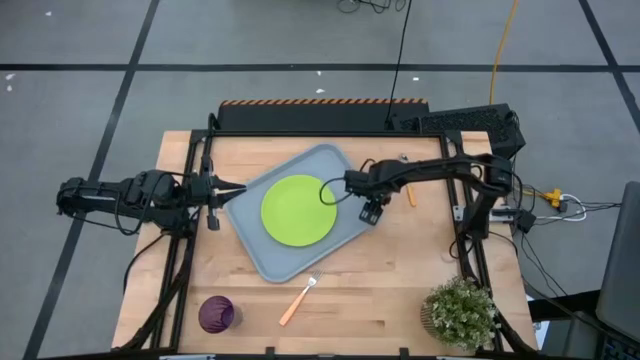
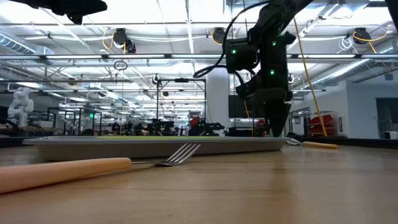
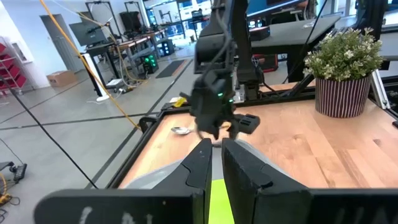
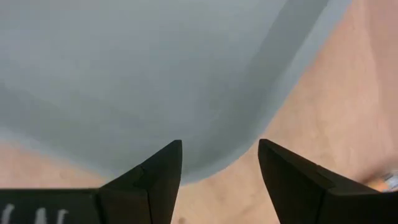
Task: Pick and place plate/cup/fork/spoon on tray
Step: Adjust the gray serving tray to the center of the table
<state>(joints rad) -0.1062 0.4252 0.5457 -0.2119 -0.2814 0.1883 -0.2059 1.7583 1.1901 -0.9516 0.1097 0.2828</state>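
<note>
While the left gripper (image 1: 238,190) hangs high beside the tray (image 1: 262,255), nearly closed, the right gripper (image 1: 372,213), wide and empty above its corner, could knock the tray, sliding the plate (image 1: 298,210).

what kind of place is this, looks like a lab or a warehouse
Probably a big open robotics lab or workshop. Behind the wooden table the low view shows a long hall with ceiling pipes and strip lights, and the left wrist view shows more benches with equipment on a concrete floor.

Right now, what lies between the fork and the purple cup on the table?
Nothing. In the high view, only bare wood of the table separates the cup from the fork; both lie off the tray.
</note>
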